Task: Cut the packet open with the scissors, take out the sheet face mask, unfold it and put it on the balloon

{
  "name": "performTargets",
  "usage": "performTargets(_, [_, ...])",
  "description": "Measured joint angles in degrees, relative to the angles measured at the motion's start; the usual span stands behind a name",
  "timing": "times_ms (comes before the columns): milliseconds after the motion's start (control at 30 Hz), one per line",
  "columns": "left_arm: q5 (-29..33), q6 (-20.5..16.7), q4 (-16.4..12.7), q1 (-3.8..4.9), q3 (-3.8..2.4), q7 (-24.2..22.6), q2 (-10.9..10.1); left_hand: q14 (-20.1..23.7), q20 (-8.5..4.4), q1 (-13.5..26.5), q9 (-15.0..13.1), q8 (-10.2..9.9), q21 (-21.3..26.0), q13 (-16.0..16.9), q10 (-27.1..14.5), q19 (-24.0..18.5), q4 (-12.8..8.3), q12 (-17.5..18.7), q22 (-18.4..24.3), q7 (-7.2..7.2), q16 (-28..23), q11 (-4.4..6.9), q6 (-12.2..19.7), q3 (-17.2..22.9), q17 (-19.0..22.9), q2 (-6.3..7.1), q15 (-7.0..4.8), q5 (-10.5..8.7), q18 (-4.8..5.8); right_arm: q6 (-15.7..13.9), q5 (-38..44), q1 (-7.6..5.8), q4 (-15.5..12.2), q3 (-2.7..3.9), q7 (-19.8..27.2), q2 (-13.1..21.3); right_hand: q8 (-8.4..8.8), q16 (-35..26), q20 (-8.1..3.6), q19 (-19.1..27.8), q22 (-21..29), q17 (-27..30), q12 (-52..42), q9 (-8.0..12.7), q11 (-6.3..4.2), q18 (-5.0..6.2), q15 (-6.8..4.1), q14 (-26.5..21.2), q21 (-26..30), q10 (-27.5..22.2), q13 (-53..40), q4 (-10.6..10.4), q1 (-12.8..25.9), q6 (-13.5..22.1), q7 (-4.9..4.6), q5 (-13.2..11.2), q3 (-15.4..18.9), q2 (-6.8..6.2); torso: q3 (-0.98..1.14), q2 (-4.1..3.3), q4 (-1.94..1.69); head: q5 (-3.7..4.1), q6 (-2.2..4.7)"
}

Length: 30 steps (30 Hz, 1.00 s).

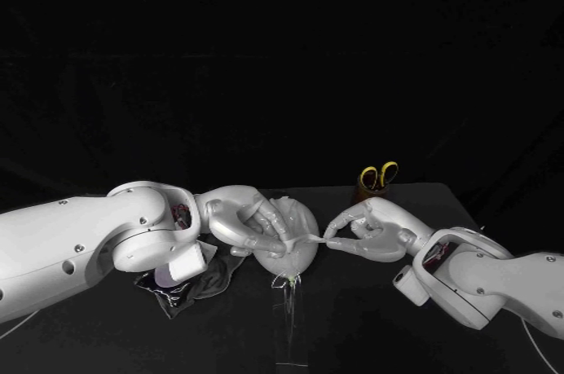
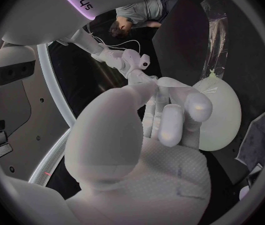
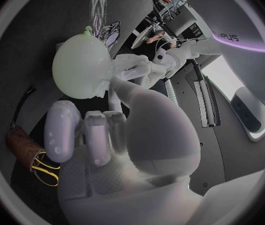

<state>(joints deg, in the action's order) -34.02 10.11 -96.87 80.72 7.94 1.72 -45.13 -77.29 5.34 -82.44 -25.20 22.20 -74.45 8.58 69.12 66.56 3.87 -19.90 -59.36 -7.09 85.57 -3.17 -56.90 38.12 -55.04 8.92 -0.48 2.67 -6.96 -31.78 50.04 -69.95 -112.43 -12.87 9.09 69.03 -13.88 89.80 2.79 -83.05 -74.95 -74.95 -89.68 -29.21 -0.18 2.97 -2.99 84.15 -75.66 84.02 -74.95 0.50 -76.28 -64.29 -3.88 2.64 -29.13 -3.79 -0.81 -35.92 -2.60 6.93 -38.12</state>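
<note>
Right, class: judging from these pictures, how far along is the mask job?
Done, it seems: the scissors stand in their holder and the packet lies by the left arm. In hand: the left hand and right hand meet at the balloon, with a pale sheet, likely the mask, over it. Left: smoothing it and letting go.

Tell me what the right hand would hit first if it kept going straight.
Most likely the balloon: the right hand points at its side, close by, though depth is unclear.
</note>
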Motion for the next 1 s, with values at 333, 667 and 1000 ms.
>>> performTargets(333, [-7.1, -1.4, 0.0, -1.56, 0.25, 1.7, 0.3, 1.8, 0.62, 4.8, -2.2, -5.6, 2.9, 0.3, -3.7, -3.5, 1.5, 0.9, 4.4, -1.32, -0.5, -1.01, 7.8, -3.1, 4.4, 2.88, 0.97, 0.30, 0.32, -1.1, 1.5, 1.27, 1.1, 0.00, -0.6, -1.3, 0.08, 0.0, 0.09, 0.1, 0.0, 0.0, -0.1, 0.0, 0.00, 0.00, 0.01, 0.0, 0.5, 0.0, 0.0, -0.1, 0.0, 0.0, 0.01, 0.0, -0.1, 0.00, -0.05, -0.03, -0.06, 0.40, -0.79])
performTargets(667, [-11.7, -2.0, 0.6, -2.34, 0.43, 3.2, 0.5, 3.6, 1.62, 7.7, -0.9, -7.3, 5.0, -0.3, -6.8, -5.4, 3.9, 2.6, 7.2, -2.15, -1.4, -2.67, 8.9, -7.6, 7.6, 6.17, 2.33, 0.30, -0.58, -3.1, 2.5, 1.62, 2.3, 0.00, -1.6, -2.0, -0.06, -0.2, -0.11, 0.3, 0.0, 0.1, -0.1, -0.4, 0.00, -0.01, 0.02, 0.0, 1.8, 0.0, 0.0, 0.1, 0.2, 0.1, -0.01, 0.0, -0.3, -0.15, -0.03, -0.02, -0.09, 0.46, -1.34])
performTargets(1000, [-13.5, -2.0, 0.3, -2.55, 0.45, 3.8, -0.2, 3.6, 2.26, 7.7, -0.5, -7.8, 5.3, -0.2, -6.8, -4.7, 5.0, 2.6, 6.8, -2.32, -1.4, -2.67, 7.7, -11.2, 7.1, 6.78, 2.34, 0.30, -0.57, -3.4, 3.3, 1.91, 2.7, 0.01, -2.4, -1.9, -0.06, 0.0, 0.01, 0.4, 0.0, 0.0, -0.1, -0.4, 0.00, -0.01, 0.03, 0.0, 1.8, 0.0, 0.0, 0.1, 0.2, 0.2, 0.00, -0.1, -0.3, -0.15, -0.01, 0.04, -0.05, 0.34, -2.11])
